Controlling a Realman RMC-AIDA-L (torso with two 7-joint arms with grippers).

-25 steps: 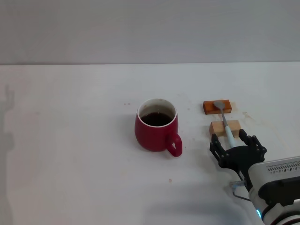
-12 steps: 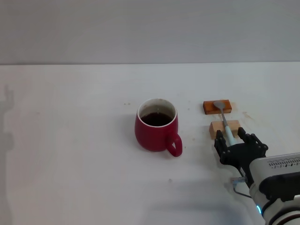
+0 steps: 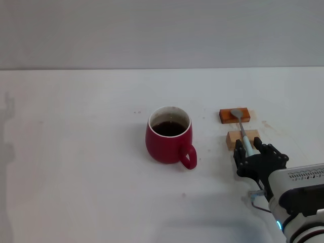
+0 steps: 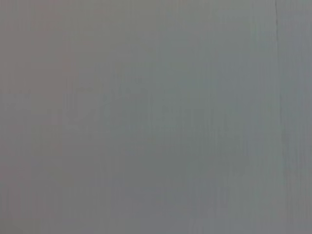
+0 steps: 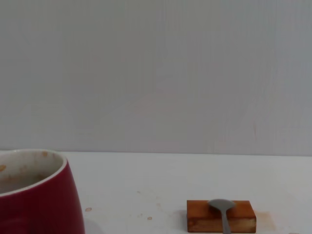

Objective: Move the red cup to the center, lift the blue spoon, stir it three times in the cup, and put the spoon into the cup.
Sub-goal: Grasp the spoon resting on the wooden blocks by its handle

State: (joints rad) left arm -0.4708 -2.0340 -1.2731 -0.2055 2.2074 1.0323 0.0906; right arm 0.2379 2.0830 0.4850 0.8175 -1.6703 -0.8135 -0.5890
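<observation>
Presently catalogued: red ceramic mug [image 3: 169, 141], bulbous, pale rim, white inside, holding dark liquid, standing upright near the middle of the white table [image 3: 76, 152], its loop handle pointing toward the robot and slightly to its right; the centering step is judged as done. Blue spoon [image 3: 242, 131], slim, lying to the mug's right and well apart from it, bridging two small wooden blocks: its grey metal bowl is resting on the darker orange-brown block [image 3: 235, 115], farther from the robot, and its neck is crossing the paler tan block [image 3: 243, 137], nearer, with the pale-blue handle running toward the robot. Right gripper [image 3: 249, 151], black, sitting low at the handle end, its fingers [image 3: 238, 152] standing on either side of the pale-blue handle still about half open; they are not yet clamping the handle. Right wrist view is showing the mug's side, the darker block and the spoon bowl beyond it, but none of its own fingers. Left arm: not appearing anywhere, its wrist camera showing only a plain grey surface. Step in hand, as judged: grasping the spoon for the lift. Next move is calling for a firm pinch on the thin handle, then a straight rise clear of both blocks before carrying across to the mug's mouth.
</observation>
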